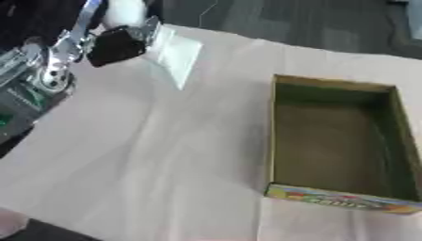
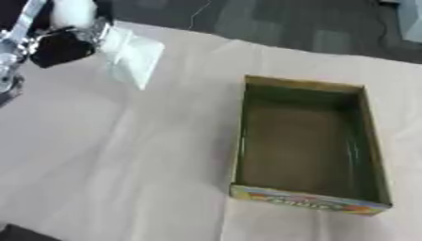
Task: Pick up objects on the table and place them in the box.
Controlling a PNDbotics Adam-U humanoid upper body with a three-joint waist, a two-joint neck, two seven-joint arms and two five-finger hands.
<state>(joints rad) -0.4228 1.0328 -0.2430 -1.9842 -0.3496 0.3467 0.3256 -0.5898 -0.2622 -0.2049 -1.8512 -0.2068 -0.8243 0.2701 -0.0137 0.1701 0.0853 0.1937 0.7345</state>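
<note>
Nearest me, well to the right of my fingers, the box (image 1: 334,141) sat on the surface (image 1: 165,164) and looked empty, so I judged nothing was placed yet. Farther off at the upper left, my left hand (image 1: 115,44) had its fingers clenched on a pale flat packet (image 1: 174,55), which hung just beside them. My right hand wasn't visible.

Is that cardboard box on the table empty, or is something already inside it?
Empty. The box stands open-topped, and its bare brownish floor shows with nothing lying on it. The pale packet is outside the box, up at the left robot hand.
</note>
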